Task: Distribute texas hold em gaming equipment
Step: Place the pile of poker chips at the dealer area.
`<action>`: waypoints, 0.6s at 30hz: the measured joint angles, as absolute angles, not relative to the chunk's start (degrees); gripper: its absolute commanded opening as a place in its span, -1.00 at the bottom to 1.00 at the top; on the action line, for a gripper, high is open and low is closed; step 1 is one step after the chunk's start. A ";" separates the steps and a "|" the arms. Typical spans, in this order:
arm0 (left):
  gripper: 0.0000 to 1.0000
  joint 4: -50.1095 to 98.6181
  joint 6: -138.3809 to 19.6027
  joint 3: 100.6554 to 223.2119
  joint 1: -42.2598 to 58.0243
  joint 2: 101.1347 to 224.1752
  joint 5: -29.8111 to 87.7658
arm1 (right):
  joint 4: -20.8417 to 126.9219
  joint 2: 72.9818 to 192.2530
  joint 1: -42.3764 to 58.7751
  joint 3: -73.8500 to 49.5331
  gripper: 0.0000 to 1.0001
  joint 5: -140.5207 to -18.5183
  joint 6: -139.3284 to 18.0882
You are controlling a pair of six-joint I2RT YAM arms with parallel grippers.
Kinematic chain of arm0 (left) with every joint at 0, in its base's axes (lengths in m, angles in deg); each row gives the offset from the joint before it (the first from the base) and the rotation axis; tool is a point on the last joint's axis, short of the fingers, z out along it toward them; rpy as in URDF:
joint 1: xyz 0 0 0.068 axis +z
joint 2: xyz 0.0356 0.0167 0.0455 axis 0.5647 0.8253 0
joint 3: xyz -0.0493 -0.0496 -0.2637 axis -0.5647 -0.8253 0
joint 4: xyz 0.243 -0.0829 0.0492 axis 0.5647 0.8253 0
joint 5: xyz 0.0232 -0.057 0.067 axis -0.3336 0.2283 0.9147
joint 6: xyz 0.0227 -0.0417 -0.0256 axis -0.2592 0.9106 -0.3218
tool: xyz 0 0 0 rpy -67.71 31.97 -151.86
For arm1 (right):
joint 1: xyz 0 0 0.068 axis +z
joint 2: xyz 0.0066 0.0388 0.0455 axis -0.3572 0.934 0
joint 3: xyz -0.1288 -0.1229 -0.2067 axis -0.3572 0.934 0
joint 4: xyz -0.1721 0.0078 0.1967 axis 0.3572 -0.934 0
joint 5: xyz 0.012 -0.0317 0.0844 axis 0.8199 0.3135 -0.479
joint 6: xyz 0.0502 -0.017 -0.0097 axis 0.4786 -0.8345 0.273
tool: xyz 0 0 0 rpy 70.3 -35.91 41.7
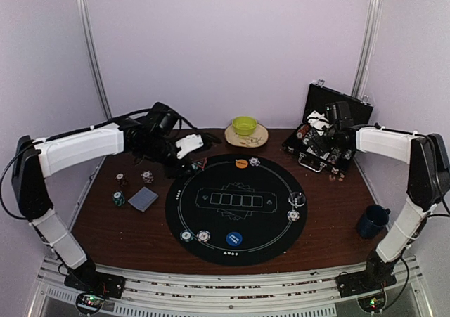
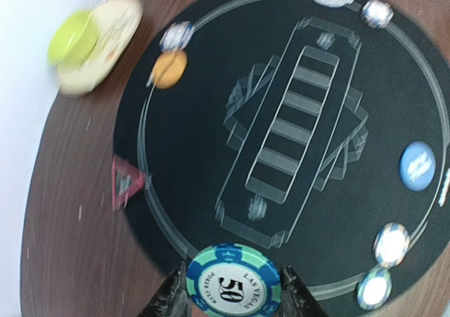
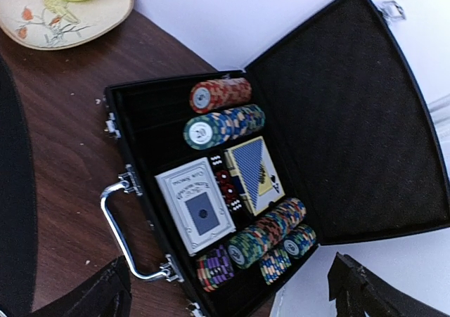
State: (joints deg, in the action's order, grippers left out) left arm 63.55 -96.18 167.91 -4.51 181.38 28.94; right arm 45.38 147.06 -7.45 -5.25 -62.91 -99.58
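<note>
Already a good part of the gear is laid out on the round black mat (image 1: 211, 222). An orange disc (image 1: 241, 163) sits at the far edge with a chip (image 1: 254, 161) beside it. A blue disc (image 1: 234, 239) lies at the near edge, a clear disc (image 1: 297, 199) on the right, and two chips (image 1: 203, 236) at the near left. A red triangle (image 2: 126, 182) sits at the mat's rim, partly on the table (image 1: 105, 225). Off the mat to the left lie a small stack of cards (image 1: 143, 198) and three chips (image 1: 147, 176).

The left gripper (image 2: 233, 297) is clamped on a green-and-blue chip (image 2: 233, 282) marked 50, held over the mat's edge. The right gripper (image 3: 228, 292) hangs wide open and empty over the open case (image 3: 351, 106), which holds rows of chips (image 3: 225, 124) and two card decks (image 3: 200, 211).

I judge the job roughly midway. The held chip needs a place, the five card outlines in the mat's centre are bare, and much stock remains in the case.
</note>
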 measured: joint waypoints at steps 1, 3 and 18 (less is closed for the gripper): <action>-0.75 63.72 -96.40 171.59 -6.33 184.57 28.20 | 45.43 146.54 -8.37 -5.23 1.00 -63.10 -99.49; -0.76 64.18 -96.99 177.18 -9.65 189.90 27.20 | 45.71 145.66 -10.08 -5.23 1.00 -63.37 -99.16; -0.81 67.57 -97.38 202.01 -29.95 218.93 25.67 | 46.63 144.64 -14.21 -4.51 1.00 -65.94 -98.02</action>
